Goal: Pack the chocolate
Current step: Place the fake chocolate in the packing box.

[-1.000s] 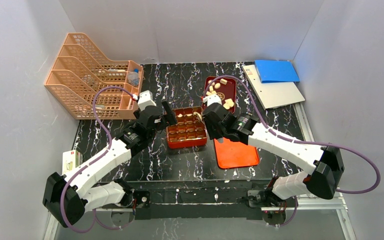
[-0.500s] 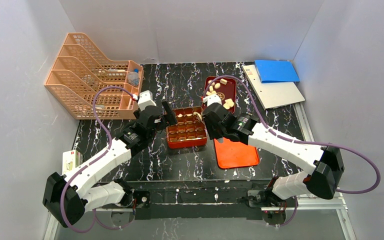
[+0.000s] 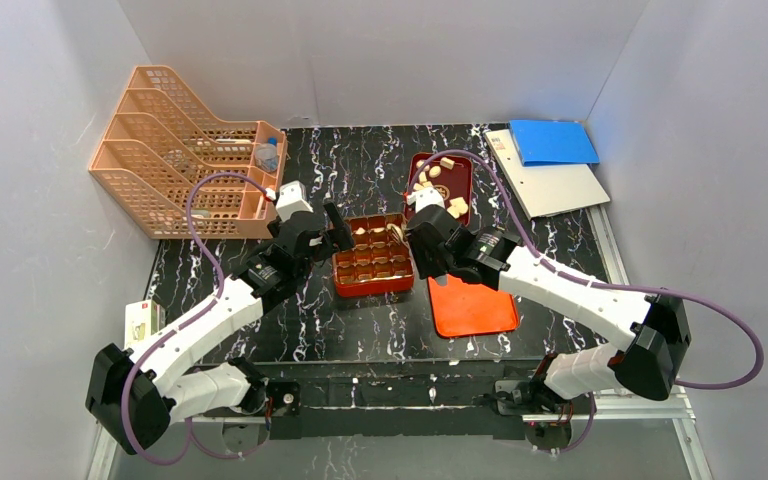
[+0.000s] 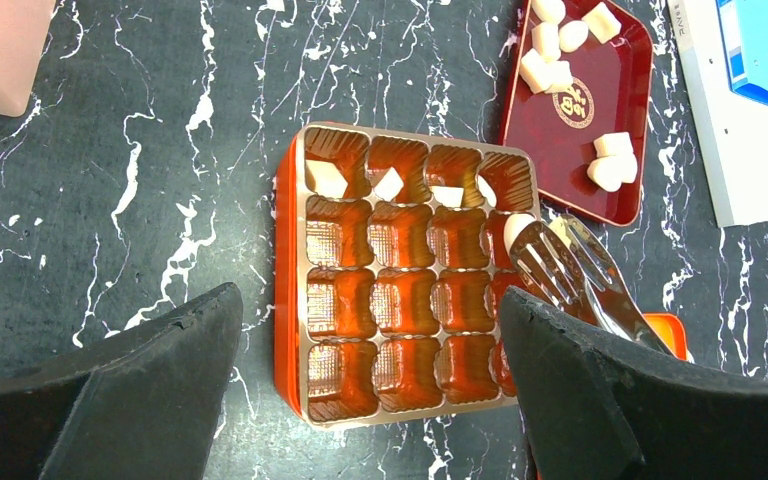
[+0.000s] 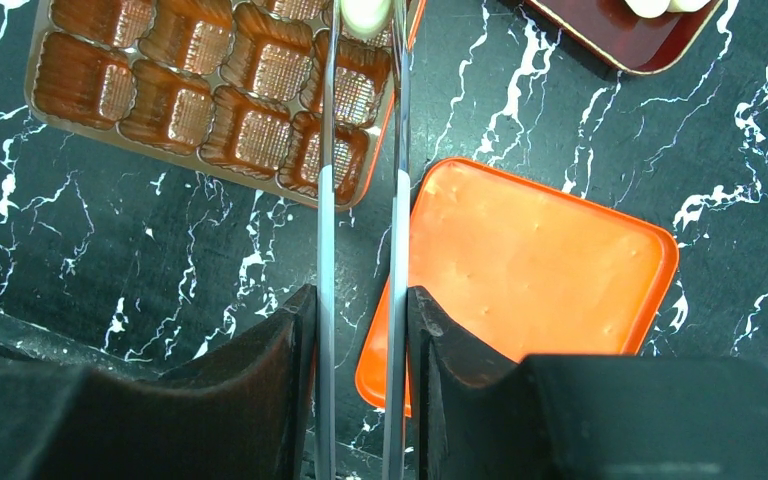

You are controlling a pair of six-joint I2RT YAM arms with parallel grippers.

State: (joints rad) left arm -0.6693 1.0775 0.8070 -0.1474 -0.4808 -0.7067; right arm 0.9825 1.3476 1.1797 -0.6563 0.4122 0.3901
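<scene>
Your right end effector (image 5: pixel 360 310) is clamped on a pair of metal tongs (image 5: pixel 326 200). The tong tips pinch one pale chocolate (image 5: pixel 365 12) above the right side of the orange box (image 4: pixel 285 300), close to its far row. Your left end effector (image 4: pixel 370 300) stands wide open with nothing in it, hovering by the box's left edge. Four chocolates (image 4: pixel 325 180) sit in the box's far row, one to a compartment. More pieces lie loose in the dark red tray (image 4: pixel 570 150), beyond the box to the right. An orange lid (image 5: pixel 540 270) lies flat on the black marbled surface (image 4: pixel 110 180), just beside the box's near right corner.
</scene>
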